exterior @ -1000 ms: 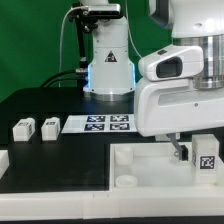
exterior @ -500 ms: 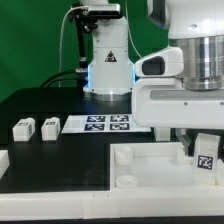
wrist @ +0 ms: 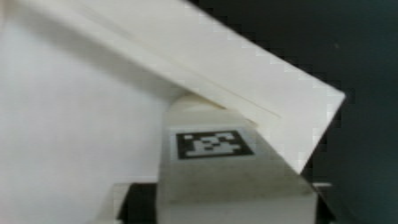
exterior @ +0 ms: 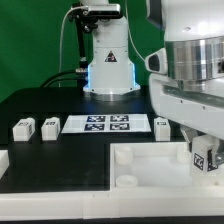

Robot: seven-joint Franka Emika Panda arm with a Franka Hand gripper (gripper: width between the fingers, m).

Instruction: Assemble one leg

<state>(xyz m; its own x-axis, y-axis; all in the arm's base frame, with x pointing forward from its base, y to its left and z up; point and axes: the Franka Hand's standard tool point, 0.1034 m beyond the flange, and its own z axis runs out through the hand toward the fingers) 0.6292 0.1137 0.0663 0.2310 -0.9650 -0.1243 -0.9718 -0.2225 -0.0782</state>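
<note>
The leg (exterior: 204,155) is clamped in my gripper (exterior: 203,143), tag facing the exterior camera, standing at the near corner of the white tabletop slab (exterior: 150,172) on the exterior view's right. On the wrist view I see the leg (wrist: 224,165) against the slab's corner (wrist: 107,100).

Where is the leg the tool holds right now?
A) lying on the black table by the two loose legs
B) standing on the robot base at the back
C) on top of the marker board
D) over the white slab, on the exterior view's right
D: the tagged leg sits in the tool above the slab, far from the loose legs and the marker board.
</note>
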